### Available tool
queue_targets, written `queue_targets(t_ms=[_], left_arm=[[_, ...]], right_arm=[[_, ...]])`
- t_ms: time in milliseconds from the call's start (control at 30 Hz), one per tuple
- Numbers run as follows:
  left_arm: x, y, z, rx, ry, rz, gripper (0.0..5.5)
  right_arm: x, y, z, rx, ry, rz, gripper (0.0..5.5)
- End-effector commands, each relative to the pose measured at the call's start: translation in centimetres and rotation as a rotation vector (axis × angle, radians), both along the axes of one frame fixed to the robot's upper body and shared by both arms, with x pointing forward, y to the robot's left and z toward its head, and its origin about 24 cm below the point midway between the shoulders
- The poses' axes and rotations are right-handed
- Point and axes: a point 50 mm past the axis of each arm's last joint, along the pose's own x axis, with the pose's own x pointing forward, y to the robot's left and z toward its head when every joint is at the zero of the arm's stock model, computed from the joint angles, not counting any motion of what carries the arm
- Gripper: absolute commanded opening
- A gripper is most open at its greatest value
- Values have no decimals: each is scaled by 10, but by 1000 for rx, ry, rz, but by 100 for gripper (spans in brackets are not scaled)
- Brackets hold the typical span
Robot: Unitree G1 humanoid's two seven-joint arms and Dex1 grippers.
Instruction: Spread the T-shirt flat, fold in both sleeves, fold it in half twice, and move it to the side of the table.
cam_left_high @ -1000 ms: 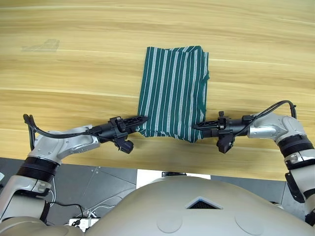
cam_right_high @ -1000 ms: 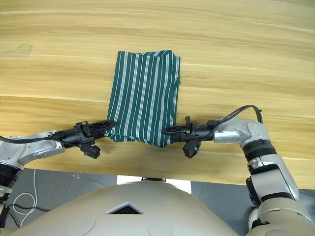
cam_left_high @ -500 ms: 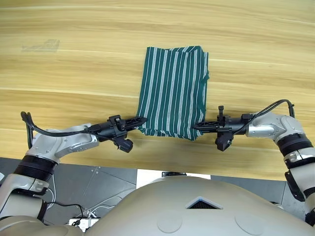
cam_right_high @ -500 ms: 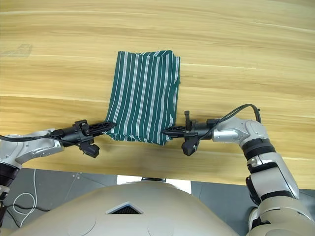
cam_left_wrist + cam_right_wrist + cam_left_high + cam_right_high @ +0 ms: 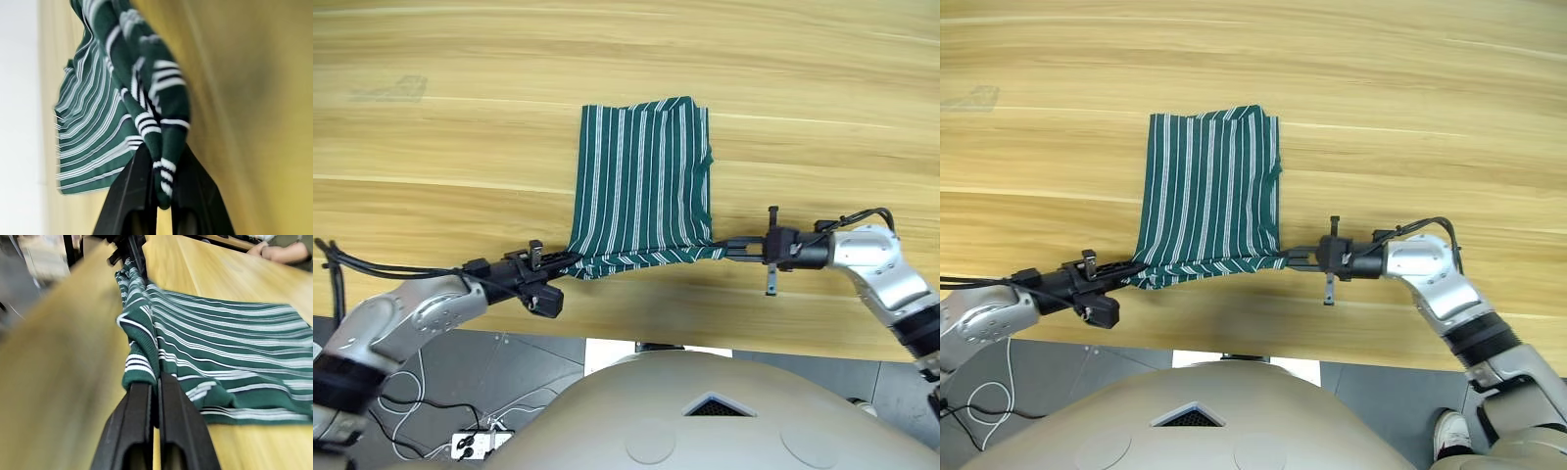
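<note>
Left pincer (image 5: 564, 262) and right pincer (image 5: 717, 248) each clench a near corner of the folded T-shirt (image 5: 644, 176) on the bench (image 5: 440, 147). A power strip (image 5: 475, 446) lies on the floor.

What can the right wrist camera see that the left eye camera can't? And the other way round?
Right wrist view: up close, a bunched corner of the shirt is squeezed between the fingers of the right hand.
Left eye view: the whole folded shirt from above, its far part flat on the table and its near edge stretched in a line.
Both: the striped green shirt, the wooden table, and the right hand and left hand each gripping a near corner.
</note>
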Motion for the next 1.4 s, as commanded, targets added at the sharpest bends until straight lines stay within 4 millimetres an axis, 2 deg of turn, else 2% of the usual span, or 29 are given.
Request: queue_targets(t_ms=[33, 133, 200, 267, 367, 500, 600, 667, 733, 900, 1000, 1067, 1100, 1200, 1300, 1400], left_arm=[[-21, 6, 30, -28, 295, 96, 18], [-38, 4, 37, -35, 390, 94, 18], [-48, -3, 45, -66, 435, 72, 18], [-50, -10, 54, -114, 467, 65, 18], [-31, -9, 56, -125, 463, 96, 18], [31, 3, 47, -123, 288, 233, 18], [78, -1, 49, -236, 182, 351, 18], [97, -3, 48, -282, 151, 400, 18], [101, 3, 40, -257, 156, 428, 18], [101, 12, 9, -203, 170, 442, 18], [90, 7, -7, -196, 219, 414, 18], [90, 3, -15, -220, 229, 420, 18], [94, 1, -17, -252, 216, 440, 52], [103, -6, -17, -367, 179, 486, 101], [115, -12, -9, -512, 108, 553, 154], [139, -4, 7, -736, -25, 743, 211]], right_arm=[[-10, -20, 29, 1, 180, -21, 0], [-28, -19, 42, 37, 228, -8, 0], [-37, -17, 49, 47, 245, 6, 0], [-41, -15, 53, 44, 238, 14, 0], [-17, -12, 57, 37, 112, -46, 0], [45, -7, 59, 51, -145, -267, 0], [68, -2, 52, 42, -214, -319, 0], [78, 1, 45, 25, -229, -330, 0], [85, 8, 35, 16, -230, -321, 0], [71, 22, 4, -34, -193, -235, 0], [70, 22, -1, -43, -185, -231, 0], [71, 22, -2, -36, -184, -246, 0], [71, 22, -2, -29, -191, -255, 31], [80, 24, 5, 40, -238, -328, 82], [93, 21, 17, 125, -318, -457, 144], [108, 17, 27, 203, -430, -638, 155]])
